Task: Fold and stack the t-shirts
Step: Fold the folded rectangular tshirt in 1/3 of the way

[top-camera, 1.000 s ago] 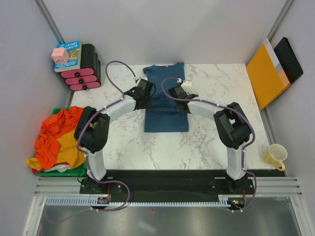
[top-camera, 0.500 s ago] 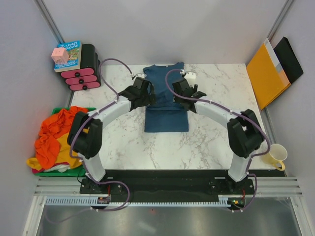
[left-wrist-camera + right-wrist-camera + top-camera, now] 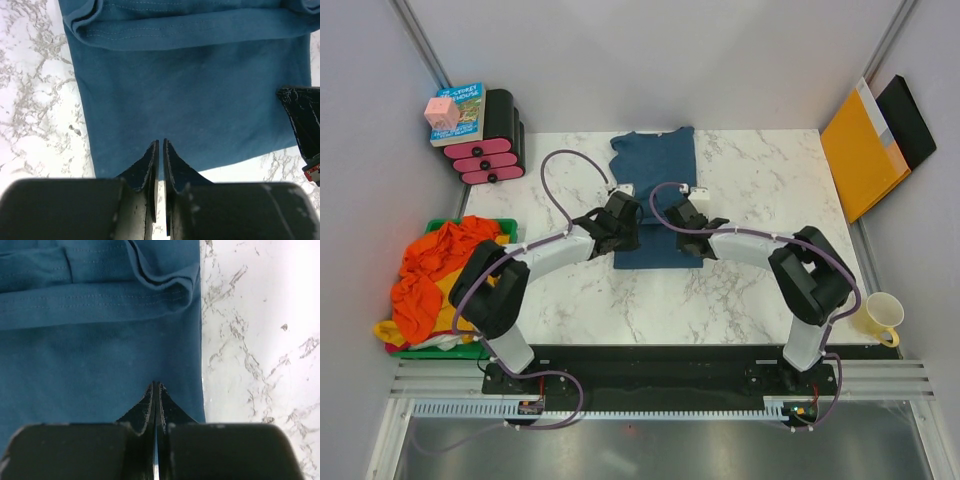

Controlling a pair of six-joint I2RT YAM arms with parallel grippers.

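Observation:
The dark teal-blue t-shirt lies on the marble table, folded lengthwise into a long strip, with a cross fold over its near part. My left gripper is shut, tips over the cloth near the near-left hem. My right gripper is shut, tips over the cloth near the near-right edge. Neither visibly pinches cloth. The shirt covers much of the left wrist view and the right wrist view. The orange and mustard yellow t-shirts lie heaped at the left.
The heap sits in a green bin at the table's left edge. A black-and-pink stack with a book and a pink cube stands at the far left corner. Orange and black folders lean at the far right. A yellow mug stands near right.
Both grippers first moved away along the shirt toward the collar, then came back toward the near hem. The shirt's outline looks the same.

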